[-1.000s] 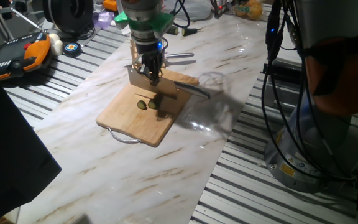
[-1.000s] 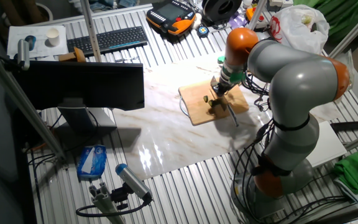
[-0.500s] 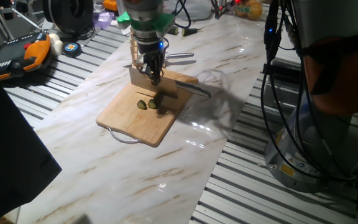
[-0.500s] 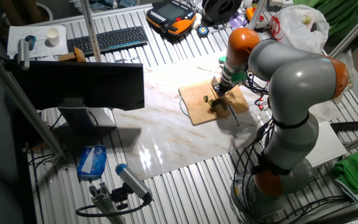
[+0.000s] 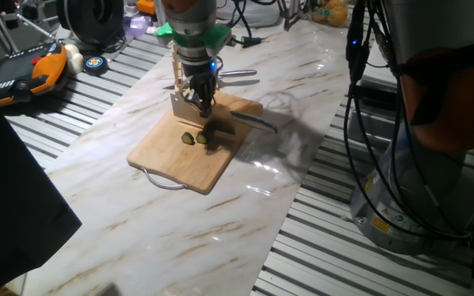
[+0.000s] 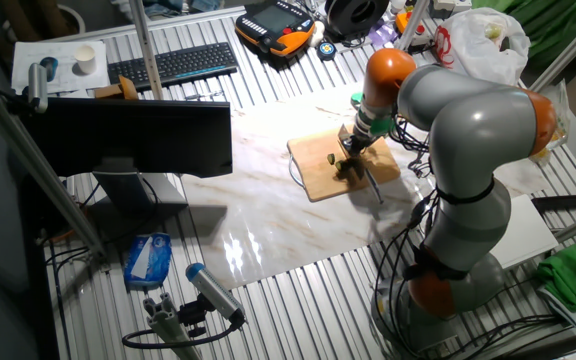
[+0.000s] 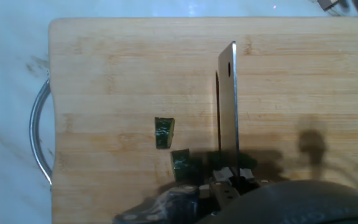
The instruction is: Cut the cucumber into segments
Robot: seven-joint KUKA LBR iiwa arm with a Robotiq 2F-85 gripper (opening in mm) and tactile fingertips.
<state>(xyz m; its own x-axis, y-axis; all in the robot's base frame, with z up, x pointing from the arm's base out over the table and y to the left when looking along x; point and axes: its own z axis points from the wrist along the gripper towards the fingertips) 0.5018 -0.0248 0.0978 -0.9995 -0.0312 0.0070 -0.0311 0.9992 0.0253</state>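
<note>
Marble-look table (image 5: 138,205) w/ a wooden cutting board (image 5: 163,152) near its middle; board has a metal wire handle (image 7: 37,140) at one end. The KUKA arm (image 6: 468,130) reaches down over the board, gripper (image 5: 201,97) pointing straight down just above the wood. The gripper holds a knife (image 7: 227,106): in the hand view the thin blade runs edge-on up the board's centre, its base clamped between the fingers at the bottom of the frame. Two small dark green segments (image 7: 165,133) lie on the board left of the blade in the hand view, one a bit apart from the blade, the other (image 7: 180,164) nearer the gripper. Right by the blade's base sits more dark green, prob. the cucumber (image 7: 246,163), mostly hidden by the gripper and shadow. From one fixed view the pieces (image 5: 189,137) show pale cut faces, lying just in front of the gripper on the board. Around the table: a keyboard (image 6: 173,62), a dark monitor (image 6: 133,135), an orange-black pendant (image 5: 27,72).
</note>
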